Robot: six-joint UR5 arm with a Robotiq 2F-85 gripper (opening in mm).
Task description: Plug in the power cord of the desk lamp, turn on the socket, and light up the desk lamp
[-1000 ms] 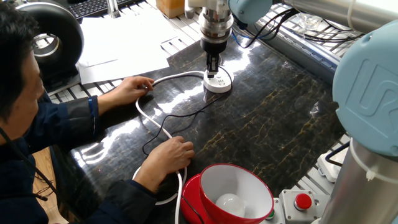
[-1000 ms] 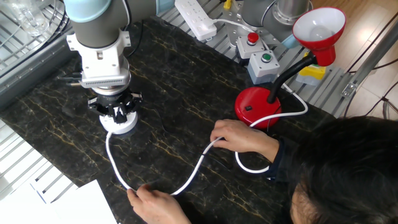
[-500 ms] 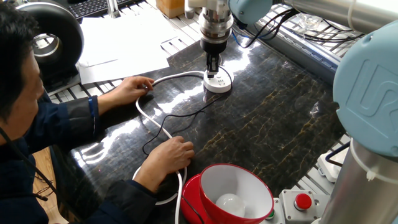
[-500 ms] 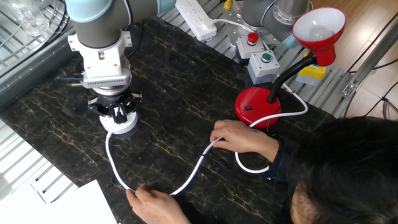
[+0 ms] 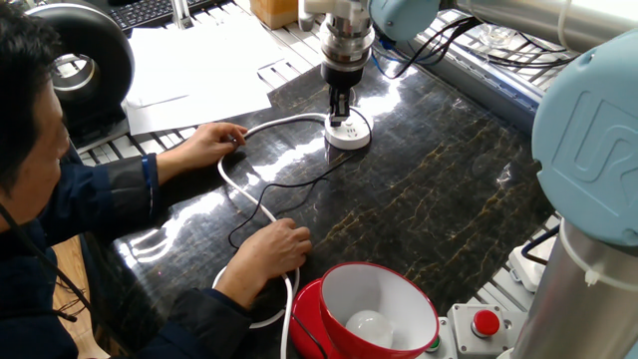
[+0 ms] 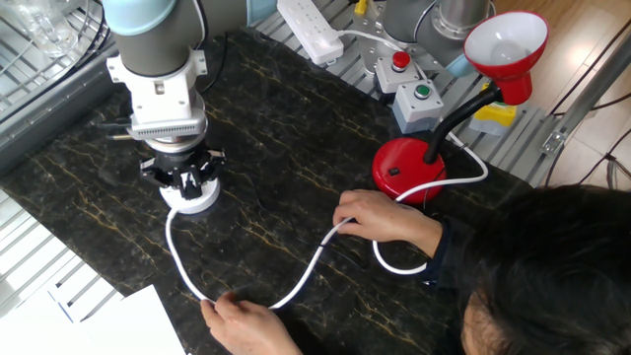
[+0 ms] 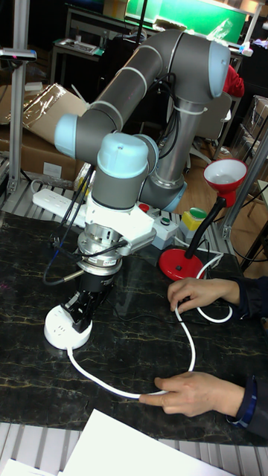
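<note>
The round white socket (image 5: 351, 135) (image 6: 193, 201) (image 7: 61, 332) sits on the dark table, its thick white cable curving toward the person. My gripper (image 5: 341, 108) (image 6: 187, 183) (image 7: 79, 315) stands directly above it, pointing down, shut on the small black plug, which touches the socket's top. The thin black power cord (image 5: 289, 186) trails from there across the table toward the red desk lamp (image 5: 377, 311) (image 6: 409, 166) (image 7: 179, 262). The lamp's bulb looks unlit.
A person's two hands (image 5: 267, 251) (image 6: 383, 218) hold the white cable down on the table. A long white power strip (image 6: 311, 28) and button boxes (image 6: 415, 100) lie behind the lamp. Papers (image 5: 199, 65) cover the table's far corner.
The gripper has shifted only very slightly over the socket. The hands, cables and lamp have stayed where they were.
</note>
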